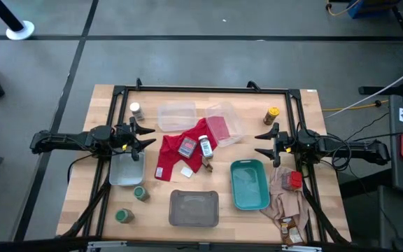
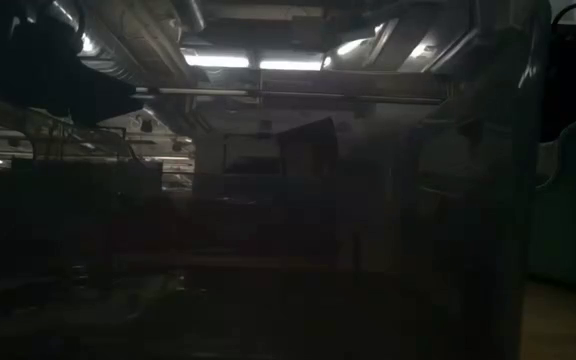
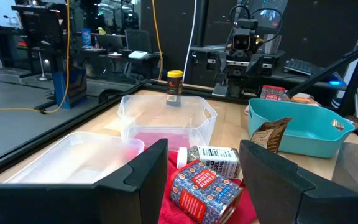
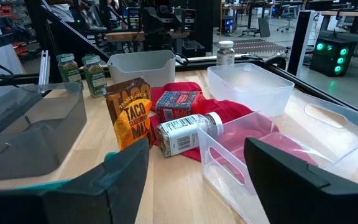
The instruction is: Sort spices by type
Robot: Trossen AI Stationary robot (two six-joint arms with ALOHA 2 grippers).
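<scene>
The left arm reaches in level from the table's left side, its left gripper (image 1: 145,136) partly open and empty. The right arm mirrors it from the right side, its right gripper (image 1: 259,143) likewise partly open and empty. The two grippers face each other, well apart.

In the high view's centre, a cloth (image 1: 173,155) lay with a tin (image 1: 186,146) and a bottle (image 1: 206,146) on it. Two clear trays (image 1: 175,115) sat just above it. Two jars (image 1: 140,193) stood at lower left, and another jar (image 1: 272,115) at upper right.
</scene>
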